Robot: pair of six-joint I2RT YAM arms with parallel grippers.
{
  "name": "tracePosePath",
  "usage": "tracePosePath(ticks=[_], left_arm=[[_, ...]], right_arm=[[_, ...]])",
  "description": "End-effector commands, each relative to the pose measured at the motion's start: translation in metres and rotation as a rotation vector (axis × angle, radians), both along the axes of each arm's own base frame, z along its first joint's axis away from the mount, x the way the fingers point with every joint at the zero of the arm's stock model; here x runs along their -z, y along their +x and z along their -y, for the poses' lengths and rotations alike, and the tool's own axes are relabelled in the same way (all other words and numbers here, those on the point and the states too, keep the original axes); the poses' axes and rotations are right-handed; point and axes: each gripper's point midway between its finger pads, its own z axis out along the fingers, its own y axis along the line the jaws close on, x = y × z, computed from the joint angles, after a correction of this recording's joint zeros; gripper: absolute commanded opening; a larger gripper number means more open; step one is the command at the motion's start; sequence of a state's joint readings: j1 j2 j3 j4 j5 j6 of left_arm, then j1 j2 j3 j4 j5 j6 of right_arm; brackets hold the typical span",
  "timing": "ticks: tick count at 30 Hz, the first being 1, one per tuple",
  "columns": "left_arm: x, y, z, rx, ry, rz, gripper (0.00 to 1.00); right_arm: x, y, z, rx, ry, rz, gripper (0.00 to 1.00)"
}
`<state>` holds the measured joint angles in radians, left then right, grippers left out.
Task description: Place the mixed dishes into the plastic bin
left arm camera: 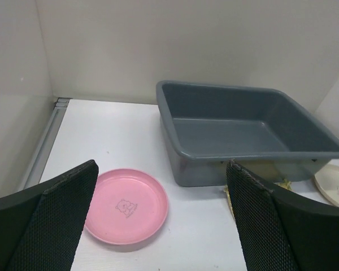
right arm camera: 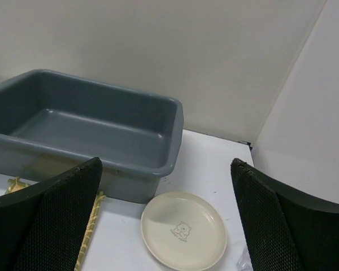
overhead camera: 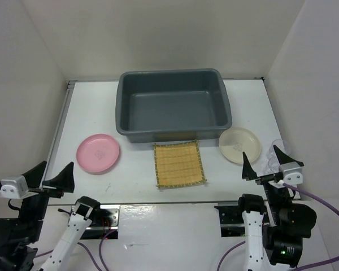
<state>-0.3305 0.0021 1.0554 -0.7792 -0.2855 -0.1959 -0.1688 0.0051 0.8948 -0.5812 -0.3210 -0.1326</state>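
The pink plate [overhead camera: 98,153] lies at the left and shows between my left fingers in the left wrist view [left arm camera: 127,206]. The yellow woven mat [overhead camera: 179,164] lies flat just in front of the dark grey plastic bin [overhead camera: 174,74], which stands empty. The cream plate [overhead camera: 239,145] lies at the right, ahead of my right fingers in the right wrist view [right arm camera: 183,230]. The small clear cup [overhead camera: 270,163] stands right of that plate, beside my right gripper. My left gripper [overhead camera: 56,172] is open and empty, near the pink plate. My right gripper [overhead camera: 263,160] is open and empty.
White walls close the table in on the left, back and right. A metal rail [overhead camera: 61,121] runs along the left edge. The bin [left arm camera: 243,135] fills the back centre. The arm bases sit at the near edge.
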Motion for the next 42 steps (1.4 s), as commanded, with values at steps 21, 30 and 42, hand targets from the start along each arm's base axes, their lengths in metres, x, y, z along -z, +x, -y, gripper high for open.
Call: tracePosePath(ticks=[21, 30, 42], left_arm=[[0.024, 0.132, 0.130, 0.311, -0.307, -0.626, 1.00], [0.195, 0.164, 0.199, 0.521, -0.233, -1.163, 1.00], [0.295, 0.149, 0.238, 0.726, -0.306, -1.337, 1.00]], right_arm=[[-0.002, -0.018, -0.011, -0.027, -0.103, 0.075, 0.98], [-0.002, -0.018, -0.010, -0.021, -0.091, 0.073, 0.98], [-0.002, -0.018, -0.010, -0.021, -0.091, 0.073, 0.98]])
